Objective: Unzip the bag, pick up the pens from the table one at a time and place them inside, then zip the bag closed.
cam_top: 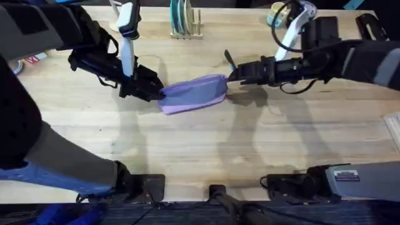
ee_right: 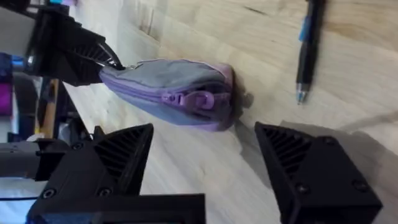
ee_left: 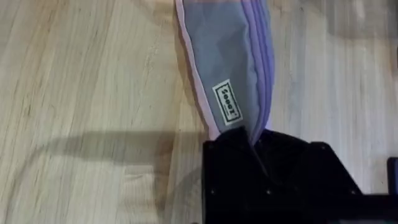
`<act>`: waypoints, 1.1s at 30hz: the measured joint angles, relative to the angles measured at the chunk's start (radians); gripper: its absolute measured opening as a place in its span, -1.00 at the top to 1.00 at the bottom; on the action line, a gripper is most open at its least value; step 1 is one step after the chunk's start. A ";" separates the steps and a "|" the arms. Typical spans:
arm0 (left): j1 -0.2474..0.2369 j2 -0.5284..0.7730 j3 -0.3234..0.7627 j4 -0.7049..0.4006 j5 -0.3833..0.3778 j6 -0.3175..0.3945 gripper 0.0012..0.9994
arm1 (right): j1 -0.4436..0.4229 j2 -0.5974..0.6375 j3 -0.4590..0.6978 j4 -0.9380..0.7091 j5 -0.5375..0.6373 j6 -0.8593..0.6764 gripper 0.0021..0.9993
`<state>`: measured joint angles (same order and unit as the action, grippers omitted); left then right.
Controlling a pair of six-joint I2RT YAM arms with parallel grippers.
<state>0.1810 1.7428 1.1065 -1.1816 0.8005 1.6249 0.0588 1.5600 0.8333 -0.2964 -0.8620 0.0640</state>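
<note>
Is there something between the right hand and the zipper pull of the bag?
Nothing visible. In the right wrist view the right hand is open, facing the bag, with only bare table before the zipper pull. The pen lies aside. The left hand grips the bag's far end.

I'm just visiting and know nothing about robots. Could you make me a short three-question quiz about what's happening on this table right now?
1. True or false: the left gripper is clamped on one end of the bag.
2. The right gripper's fingers are: A) open, B) shut on the zipper pull.
3. Fill in: the pen lies on the ____.

Key: 1 true; 2 A; 3 table.
</note>
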 joint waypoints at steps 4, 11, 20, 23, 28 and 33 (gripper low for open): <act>0.000 0.000 0.000 0.000 0.000 0.000 0.91 | 0.032 0.025 0.000 0.062 -0.005 0.019 -0.99; 0.000 0.000 0.000 0.000 0.000 0.000 0.91 | 0.083 0.029 0.000 0.125 0.000 0.044 -0.99; 0.000 0.000 0.000 0.000 0.000 0.000 0.91 | 0.087 0.029 0.000 0.149 0.008 0.060 -0.99; 0.000 0.000 0.000 0.000 0.000 0.000 0.91 | 0.087 0.029 0.000 0.161 0.008 0.064 -0.98; 0.000 0.000 0.000 0.000 0.000 0.000 0.91 | 0.087 0.029 0.000 0.162 0.008 0.067 -0.89; 0.000 0.000 0.000 0.000 0.000 0.000 0.91 | 0.098 0.031 0.001 0.177 0.008 0.069 -0.88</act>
<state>0.1810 1.7430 1.1065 -1.1816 0.8005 1.6249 0.1567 1.5908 0.8341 -0.1192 -0.8536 0.1326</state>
